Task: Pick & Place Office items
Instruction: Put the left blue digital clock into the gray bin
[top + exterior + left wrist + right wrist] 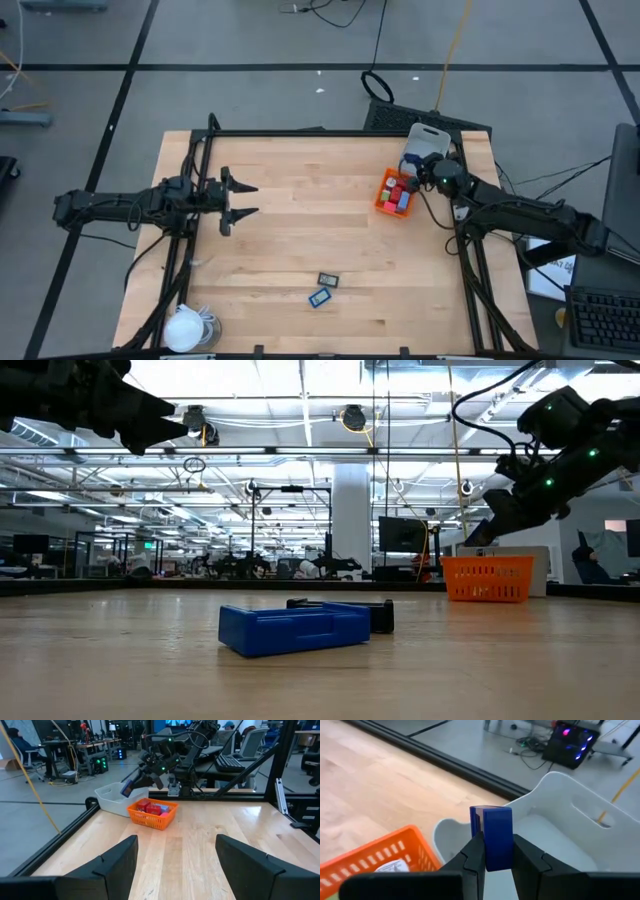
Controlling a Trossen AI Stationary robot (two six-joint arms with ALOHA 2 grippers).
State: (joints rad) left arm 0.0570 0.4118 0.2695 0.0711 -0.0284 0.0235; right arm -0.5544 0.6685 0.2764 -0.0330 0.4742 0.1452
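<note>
A blue flat rectangle (492,836) is held upright at two o'clock; a blue one (320,297) and a dark one (328,280) lie flat at six o'clock.

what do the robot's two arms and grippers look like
Both arms are dark, jointed and slim, with black cables alongside. The left gripper has two pointed black fingers, broad and wedge-shaped up close. The right gripper has matching dark fingers; small green lights glow on its arm.

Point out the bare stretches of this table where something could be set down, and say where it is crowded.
Free: the wide middle, between the open left gripper and the orange basket; also the near right corner. Crowded: the far right corner, where the right gripper, shut on a blue piece, hangs by the white bin; two flat pieces lie near centre-front.
</note>
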